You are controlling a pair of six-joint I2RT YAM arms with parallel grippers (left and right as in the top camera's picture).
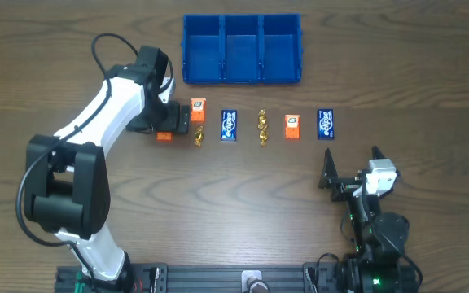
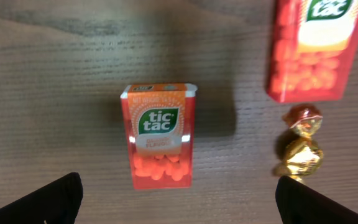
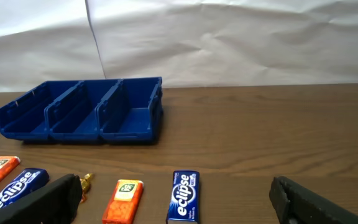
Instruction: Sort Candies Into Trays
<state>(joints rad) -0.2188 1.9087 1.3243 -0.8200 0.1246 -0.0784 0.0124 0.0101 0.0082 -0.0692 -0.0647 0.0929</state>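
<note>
Step in hand: the first pick, by the look of it. All three compartments of the blue tray (image 1: 243, 80) look empty.

Left gripper (image 2: 176, 190) hangs over an orange box (image 2: 160, 138) that lies flat on the desk (image 2: 48, 93). Its jaws are spread wide with nothing held. The fingers (image 2: 48, 199) stand on either side of the box, both clear of it. This box is at the left end of the candy row, in front of the tray and well apart from it.

Near it on the side toward the rest of the row are a second orange box (image 2: 312, 53) and one gold candy (image 2: 300, 140).

Rest of the row, from above: blue pack (image 1: 230, 125), more gold candies (image 1: 262, 130), third orange box (image 1: 292, 126), another blue pack (image 1: 326, 124).

Right gripper (image 1: 352, 164) sits near its own base, short of the row, jaws open and empty.

Next move, as I judge it:
- Lower the left gripper straight down until the fingers straddle the box.
- Close on its two long sides.
- Lift and carry it to one tray compartment.

Risks: the nearby gold candy could be nudged by the finger on its side, and the flat, smooth box may slip if it is pinched off-centre.
</note>
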